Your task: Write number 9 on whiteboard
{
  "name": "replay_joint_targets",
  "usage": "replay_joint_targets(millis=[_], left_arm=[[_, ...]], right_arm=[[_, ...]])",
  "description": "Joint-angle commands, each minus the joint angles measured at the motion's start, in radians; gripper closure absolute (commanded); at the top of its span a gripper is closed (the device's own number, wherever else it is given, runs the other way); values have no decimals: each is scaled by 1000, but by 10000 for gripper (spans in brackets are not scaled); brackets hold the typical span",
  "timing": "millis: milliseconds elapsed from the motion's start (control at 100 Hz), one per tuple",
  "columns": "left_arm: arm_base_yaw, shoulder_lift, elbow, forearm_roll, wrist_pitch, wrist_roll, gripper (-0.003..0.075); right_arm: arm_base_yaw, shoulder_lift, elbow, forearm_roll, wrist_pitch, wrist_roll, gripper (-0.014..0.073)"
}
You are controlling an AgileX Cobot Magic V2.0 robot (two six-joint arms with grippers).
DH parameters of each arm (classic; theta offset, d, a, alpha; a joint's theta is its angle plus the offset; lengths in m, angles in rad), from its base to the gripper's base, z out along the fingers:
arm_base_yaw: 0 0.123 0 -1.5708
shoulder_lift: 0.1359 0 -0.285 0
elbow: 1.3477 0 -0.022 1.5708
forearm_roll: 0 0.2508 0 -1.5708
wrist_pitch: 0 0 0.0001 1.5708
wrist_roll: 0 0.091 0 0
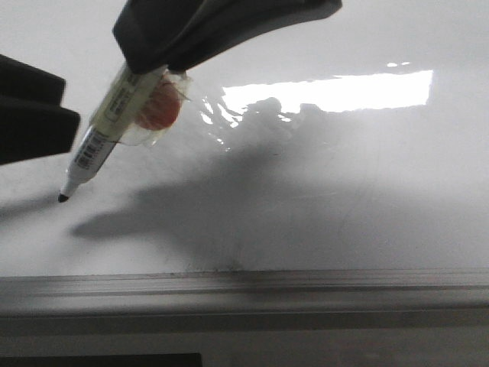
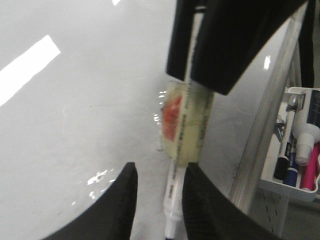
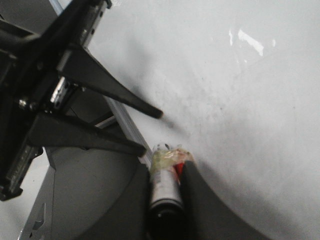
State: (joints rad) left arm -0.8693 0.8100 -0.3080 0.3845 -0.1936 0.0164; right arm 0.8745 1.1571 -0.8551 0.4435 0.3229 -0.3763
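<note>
My right gripper [image 1: 149,65] reaches in from the top and is shut on a white marker [image 1: 99,141] wrapped in yellowish tape with a red patch [image 1: 157,111]. The marker slants down to the left, its black tip [image 1: 63,197] at or just above the whiteboard [image 1: 321,191]; I cannot tell if it touches. The right wrist view shows the marker [image 3: 165,185] clamped between my fingers [image 3: 167,167]. My left gripper [image 1: 70,103] is open and empty at the left edge, beside the marker; it also shows in the left wrist view [image 2: 157,172]. No black number 9 shows on the board.
A bright glare patch [image 1: 328,90] lies across the board's upper middle and right. The grey metal edge rail [image 1: 244,287] runs along the near side. A white tray [image 2: 295,165] with several markers hangs beyond the rail. Faint grey smudges mark the board [image 3: 200,100].
</note>
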Motion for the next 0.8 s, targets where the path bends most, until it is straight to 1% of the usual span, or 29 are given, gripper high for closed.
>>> replay_joint_targets(millis=[0,70,140,210,260,390,610,690,790], left_arm=[[-1,-92,-33,-76,28,-9,507],[-1,-186,-33,-104,124,-9,495],[-1,-262,-33,-135,194,-9,451],[-1,-321,-33,-157,230,-9,408],[-1,-350,-33,-168,235,-9,398],[-1,-378,-33,-179,228,-9,398],[-1,-376,-33,-186,224,-9,399],[-1,-376,-33,-186,224,-9,399],[-1,-376,-33,-186,224,-9,399]], right_arm=[[-25,-49,-32,3,-60,-13,649],[-61,-78,-32,3,-56,-6,646],[-103,-112,-32,3,-49,2,645],[-147,-139,-39,3,-36,22,645],[-178,-145,-54,3,-10,26,645],[-242,-143,-114,3,37,26,645],[-338,-105,-163,3,35,40,645],[-341,-45,-172,35,37,41,645],[-295,30,-186,50,80,41,646]])
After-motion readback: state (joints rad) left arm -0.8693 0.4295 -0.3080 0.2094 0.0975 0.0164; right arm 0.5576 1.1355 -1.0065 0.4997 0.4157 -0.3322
